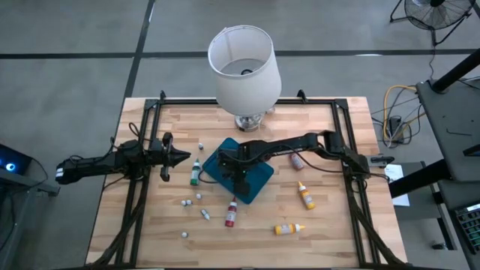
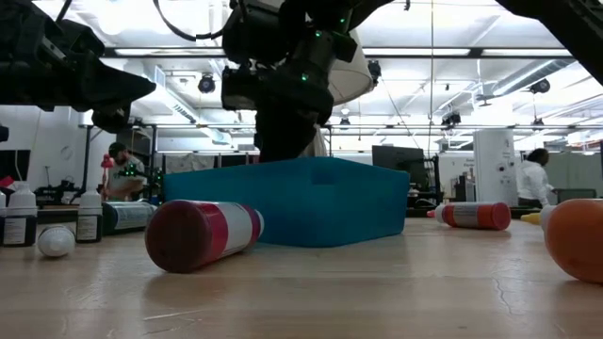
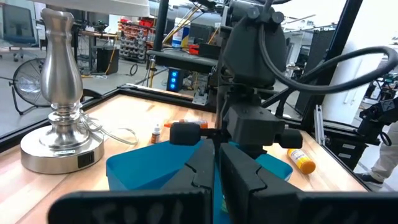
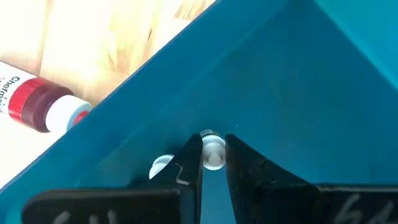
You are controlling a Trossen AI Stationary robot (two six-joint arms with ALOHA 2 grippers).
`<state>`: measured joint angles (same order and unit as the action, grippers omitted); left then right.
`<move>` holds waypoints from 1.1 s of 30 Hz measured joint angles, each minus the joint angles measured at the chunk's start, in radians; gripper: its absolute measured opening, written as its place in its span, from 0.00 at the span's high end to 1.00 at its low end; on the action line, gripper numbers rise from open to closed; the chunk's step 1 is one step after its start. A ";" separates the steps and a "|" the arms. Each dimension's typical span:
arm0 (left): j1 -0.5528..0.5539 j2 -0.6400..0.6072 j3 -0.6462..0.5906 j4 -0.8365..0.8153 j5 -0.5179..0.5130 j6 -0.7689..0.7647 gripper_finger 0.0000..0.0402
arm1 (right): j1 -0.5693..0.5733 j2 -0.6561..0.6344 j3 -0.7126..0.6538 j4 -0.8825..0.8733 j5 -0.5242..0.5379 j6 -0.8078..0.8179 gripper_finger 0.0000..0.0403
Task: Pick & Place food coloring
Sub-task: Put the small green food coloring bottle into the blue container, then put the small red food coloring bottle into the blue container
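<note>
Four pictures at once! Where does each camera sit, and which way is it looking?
High view: overhead, looking straight down at the table; both arms show.
Low view: at tabletop height, looking across at the blue tray; arms overhead.
Left wrist view: looks past shut fingers toward the lamp and right arm.
Right wrist view: looks into the tray; fingers pinch a white cap.
All four share the tray.
</note>
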<state>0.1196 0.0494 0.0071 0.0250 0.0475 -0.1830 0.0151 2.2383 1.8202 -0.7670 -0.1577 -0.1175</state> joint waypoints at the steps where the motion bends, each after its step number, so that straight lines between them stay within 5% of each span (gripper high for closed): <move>1: 0.000 0.000 0.000 0.000 0.000 0.000 1.00 | 0.000 0.000 0.000 0.000 0.000 -0.005 0.90; 8: 0.000 0.000 0.000 0.000 0.000 0.000 1.00 | 0.000 0.000 0.000 0.000 0.000 -0.026 0.90; 20: 0.000 0.000 0.000 0.000 0.000 0.000 1.00 | 0.000 0.000 0.001 0.000 0.000 -0.042 0.74; 33: 0.000 0.000 0.000 0.000 0.000 0.000 1.00 | 0.000 -0.003 0.040 -0.004 -0.001 -0.040 0.72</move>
<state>0.1196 0.0494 0.0071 0.0250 0.0475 -0.1832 0.0154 2.2354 1.8599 -0.7711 -0.1583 -0.1574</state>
